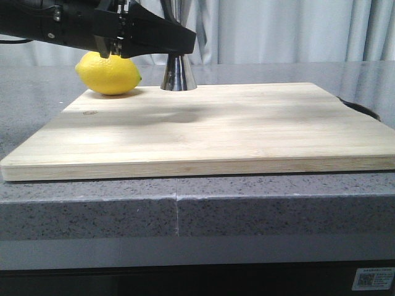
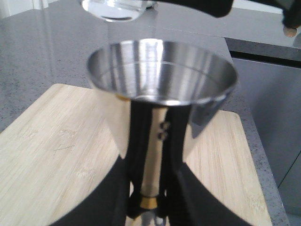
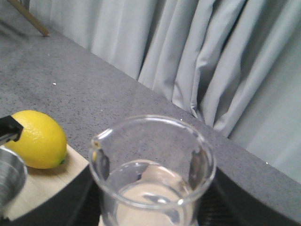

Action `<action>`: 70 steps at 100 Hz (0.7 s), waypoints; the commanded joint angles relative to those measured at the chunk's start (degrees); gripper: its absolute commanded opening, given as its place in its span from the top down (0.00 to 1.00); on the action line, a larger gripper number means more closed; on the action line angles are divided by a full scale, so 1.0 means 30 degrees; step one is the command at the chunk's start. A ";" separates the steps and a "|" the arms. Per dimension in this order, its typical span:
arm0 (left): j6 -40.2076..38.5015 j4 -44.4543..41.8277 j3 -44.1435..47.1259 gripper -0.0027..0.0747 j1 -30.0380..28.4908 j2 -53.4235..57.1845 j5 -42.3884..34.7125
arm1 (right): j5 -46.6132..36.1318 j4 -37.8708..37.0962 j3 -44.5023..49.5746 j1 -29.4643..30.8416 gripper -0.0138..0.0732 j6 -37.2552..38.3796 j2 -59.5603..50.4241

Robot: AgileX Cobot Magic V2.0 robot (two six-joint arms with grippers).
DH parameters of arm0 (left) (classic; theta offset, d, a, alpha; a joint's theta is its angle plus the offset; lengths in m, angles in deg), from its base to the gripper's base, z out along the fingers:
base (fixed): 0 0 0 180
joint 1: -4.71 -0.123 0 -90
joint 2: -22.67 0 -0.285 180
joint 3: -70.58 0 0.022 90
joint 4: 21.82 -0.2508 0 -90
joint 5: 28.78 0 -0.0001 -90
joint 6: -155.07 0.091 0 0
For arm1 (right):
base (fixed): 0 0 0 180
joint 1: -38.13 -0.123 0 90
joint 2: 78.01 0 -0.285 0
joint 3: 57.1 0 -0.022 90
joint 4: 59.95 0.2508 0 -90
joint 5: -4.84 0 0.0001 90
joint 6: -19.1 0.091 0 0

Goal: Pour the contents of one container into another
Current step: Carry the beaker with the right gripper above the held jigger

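Right fingers clamp the fragile, slippery glass beaker (image 3: 153, 174) low down; left fingers clamp the rigid steel jigger (image 2: 160, 89) beneath its cup.

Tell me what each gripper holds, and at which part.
Left gripper: the jigger, around its narrow waist. Right gripper: the glass beaker, by its lower body.

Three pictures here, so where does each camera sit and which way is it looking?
Front: low at the table edge, facing forward over the cutting board; a black arm crosses above the lemon.
Left wrist: on the left arm, looking into the jigger in its pincer.
Right wrist: on the right arm, over the beaker, facing curtains.
Shared: lemon in front and right wrist views; jigger in all three.
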 commanded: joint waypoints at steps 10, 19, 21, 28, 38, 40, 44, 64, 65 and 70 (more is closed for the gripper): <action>-0.0039 0.1353 -0.0582 0.99 0.0148 0.1050 0.2091 | -0.0669 -0.0928 -0.1044 -0.0718 0.59 -0.0137 -0.0830; -0.0039 0.1353 -0.0582 0.99 0.0148 0.1050 0.2091 | -0.0653 -0.1163 -0.1044 -0.0937 0.59 -0.0137 -0.0830; -0.0039 0.1353 -0.0582 0.99 0.0148 0.1050 0.2091 | -0.0653 -0.1214 -0.1044 -0.0937 0.59 -0.0137 -0.0830; -0.0039 0.1353 -0.0582 0.99 0.0148 0.1050 0.2091 | -0.0570 -0.1458 -0.1079 -0.1108 0.59 -0.0137 -0.0830; -0.0039 0.1353 -0.0582 0.99 0.0148 0.1050 0.2091 | -0.0383 -0.1795 -0.1183 -0.1227 0.59 -0.0137 -0.0830; -0.0039 0.1353 -0.0582 0.99 0.0148 0.1050 0.2091 | -0.0257 -0.1891 -0.1222 -0.1237 0.59 -0.0137 -0.0830; -0.0039 0.1353 -0.0582 0.99 0.0148 0.1050 0.2091 | -0.0030 -0.1975 -0.1343 -0.1316 0.59 -0.0137 -0.0830; -0.0039 0.1353 -0.0582 0.99 0.0148 0.1050 0.2091 | 0.0622 -0.2685 -0.1966 -0.1439 0.59 -0.0137 -0.0830; -0.0039 0.1353 -0.0582 0.99 0.0148 0.1050 0.2091 | 0.0615 -0.2771 -0.2008 -0.1454 0.59 -0.0137 -0.0830; -0.0039 0.1353 -0.0582 0.99 0.0148 0.1050 0.2091 | 0.0615 -0.2964 -0.2083 -0.1486 0.59 -0.0137 -0.0830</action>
